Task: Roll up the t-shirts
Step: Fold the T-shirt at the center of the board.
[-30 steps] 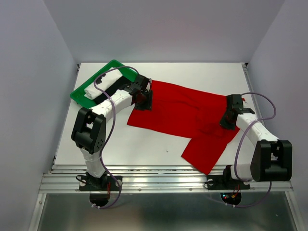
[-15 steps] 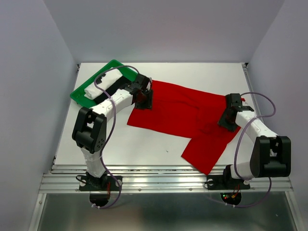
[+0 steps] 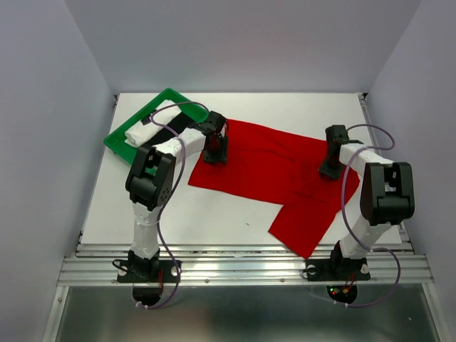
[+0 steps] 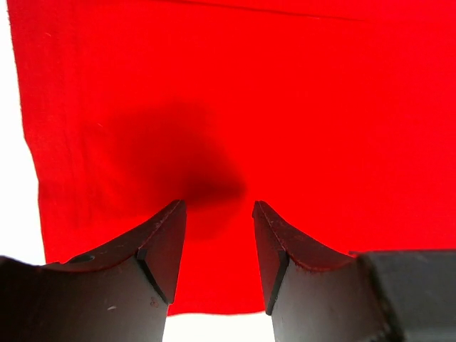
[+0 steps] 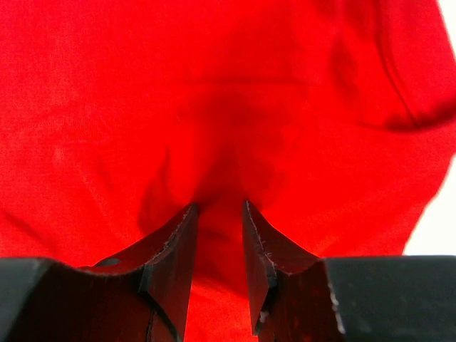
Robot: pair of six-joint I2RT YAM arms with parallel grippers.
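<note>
With the red t-shirt [image 3: 271, 171] spread unrolled on the surface [image 3: 214, 214], left fingers [image 4: 160, 242] released above its left edge and right fingers [image 5: 174, 246] narrowly apart over a pucker, grip unclear, the next move likely needs firm edge pinches.

Grn tray [image 3: 112, 141] – far-L corner of white tbl [image 3: 214, 214].
</note>
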